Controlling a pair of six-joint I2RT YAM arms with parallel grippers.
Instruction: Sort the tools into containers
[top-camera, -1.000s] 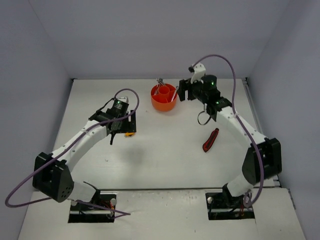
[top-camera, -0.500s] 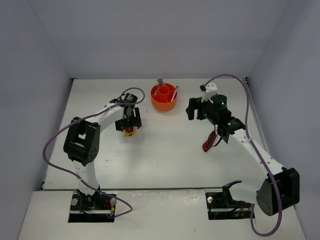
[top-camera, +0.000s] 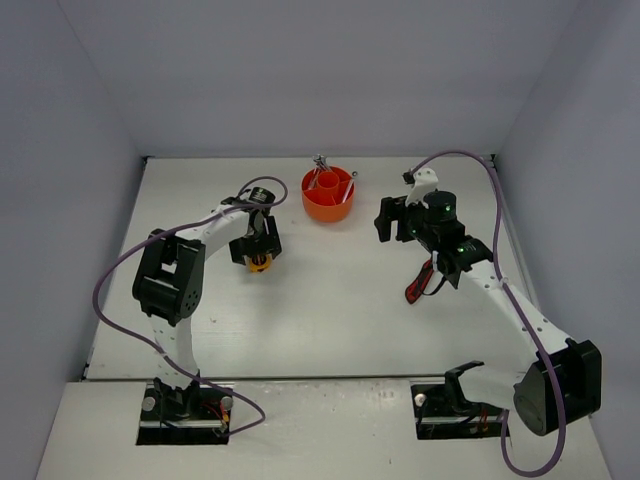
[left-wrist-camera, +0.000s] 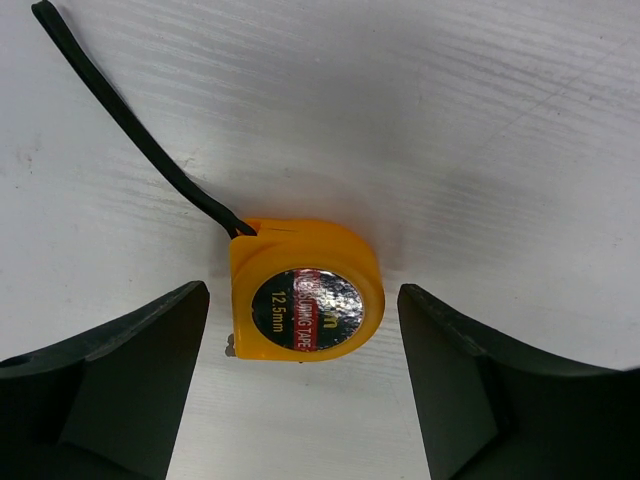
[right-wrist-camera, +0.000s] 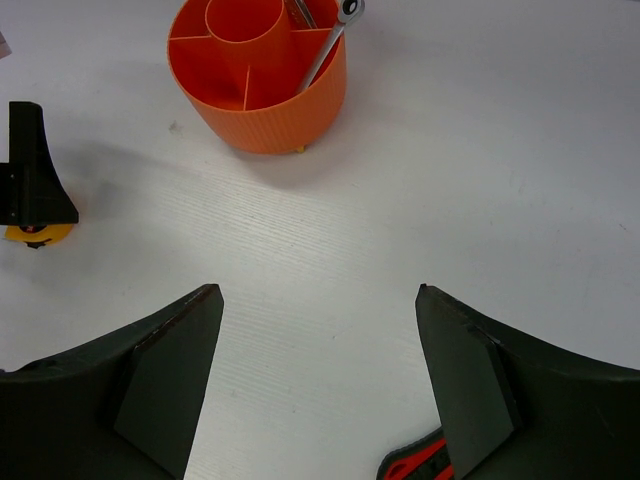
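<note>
The yellow-black tape measure (left-wrist-camera: 305, 300) lies flat on the white table with its black strap (left-wrist-camera: 130, 120) trailing away. My left gripper (left-wrist-camera: 302, 335) is open, and its jaws stand on either side of the tape measure without touching it; in the top view the gripper (top-camera: 256, 250) sits over the tape measure (top-camera: 261, 264). The orange tub (right-wrist-camera: 255, 75) holds a silver wrench (right-wrist-camera: 325, 50); more tool ends stick up from the tub (top-camera: 328, 196) in the top view. My right gripper (right-wrist-camera: 318, 295) is open and empty, right of the tub. The red-black utility knife (top-camera: 420, 282) lies below it.
Grey walls enclose the white table (top-camera: 330, 320) on three sides. Both arm bases stand at the near edge. The right arm's forearm (top-camera: 490, 275) runs just right of the knife. The screwdrivers cannot be made out.
My right gripper has pulled back from beside the tub toward the near right. The left arm has changed posture, while its gripper stays over the tape measure.
</note>
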